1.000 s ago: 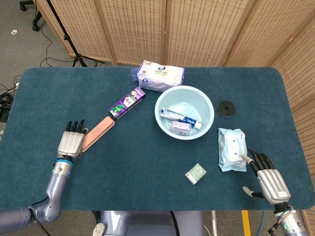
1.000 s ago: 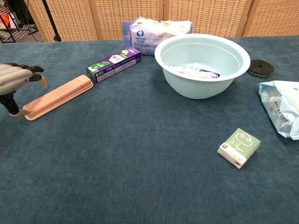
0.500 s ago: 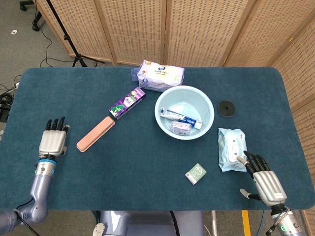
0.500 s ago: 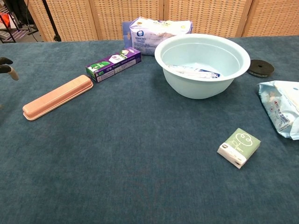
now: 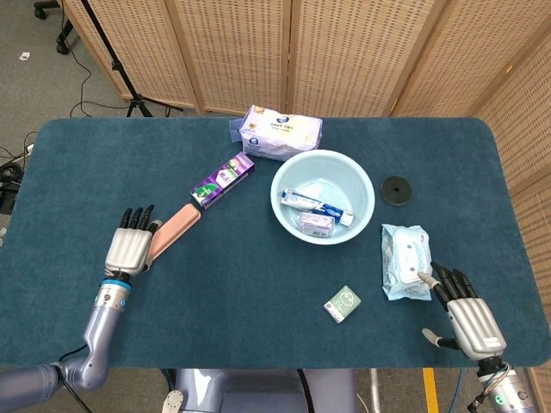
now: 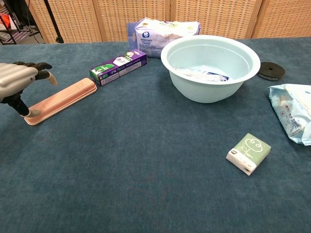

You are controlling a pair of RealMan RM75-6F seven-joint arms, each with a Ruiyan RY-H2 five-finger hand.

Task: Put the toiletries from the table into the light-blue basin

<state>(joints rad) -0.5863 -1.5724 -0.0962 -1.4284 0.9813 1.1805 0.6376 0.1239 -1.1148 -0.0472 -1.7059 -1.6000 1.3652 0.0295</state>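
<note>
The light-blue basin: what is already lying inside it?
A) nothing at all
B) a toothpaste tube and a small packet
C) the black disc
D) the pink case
B: the light-blue basin holds a toothpaste tube and a small packet.

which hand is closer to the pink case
Left. The left hand is right at the near end of the pink case, a fingertip touching it in the chest view. The right hand is far across the table by the wipes pack.
</note>
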